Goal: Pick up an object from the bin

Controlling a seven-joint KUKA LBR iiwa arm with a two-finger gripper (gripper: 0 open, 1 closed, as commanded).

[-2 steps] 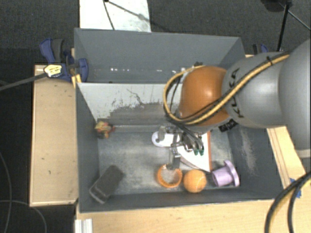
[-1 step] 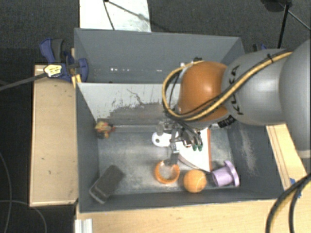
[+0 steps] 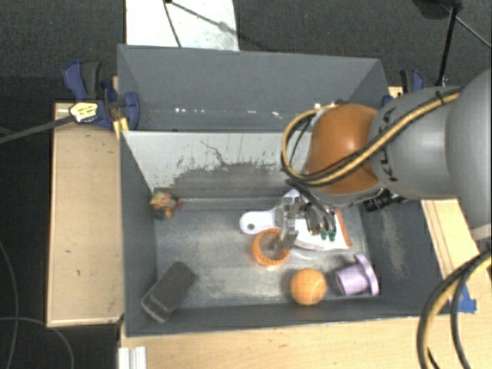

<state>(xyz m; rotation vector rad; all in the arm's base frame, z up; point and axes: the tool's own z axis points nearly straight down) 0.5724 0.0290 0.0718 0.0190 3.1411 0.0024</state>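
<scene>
Orange cup (image 3: 269, 252): lower middle of frame, on the bin (image 3: 207, 233) floor.
Gripper (image 3: 290, 233): at the cup's upper right rim; clenched or released, I cannot tell.
Nearby: white piece (image 3: 254, 223), orange ball (image 3: 308, 287).

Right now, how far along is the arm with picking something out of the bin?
Done: the gripper is low inside the bin. In hand: it sits at the orange round cup near the middle; I can't tell whether it has a grip. Left: lifting something out. The cup, orange ball, purple spool and dark block all lie on the floor.
</scene>
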